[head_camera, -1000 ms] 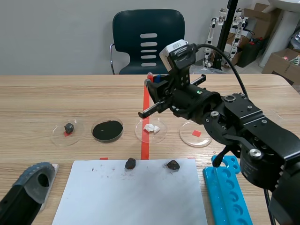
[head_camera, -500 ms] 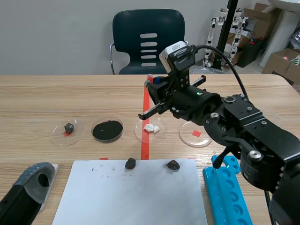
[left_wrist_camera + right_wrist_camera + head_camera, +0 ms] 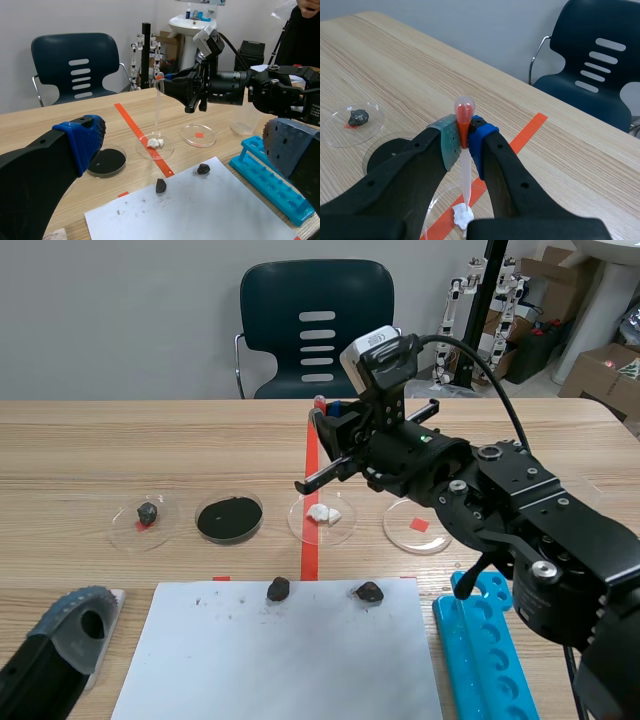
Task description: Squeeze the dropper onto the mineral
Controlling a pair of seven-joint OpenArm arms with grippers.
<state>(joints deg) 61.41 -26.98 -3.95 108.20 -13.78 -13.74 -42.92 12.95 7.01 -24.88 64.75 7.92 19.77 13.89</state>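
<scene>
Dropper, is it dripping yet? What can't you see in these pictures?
- Drops: the dropper tip by the white mineral is too thin and clear in every view to show liquid.
- Scene view: the right hand hides nearly all of the dropper.
- Right wrist view: the pads cover the lower part of the bulb.

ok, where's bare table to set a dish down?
Free: the far table strip behind the dishes, left of the tape line; the white sheet nearside of the two dark rocks. Crowded: the dishes, with the right end effector overhead.
</scene>
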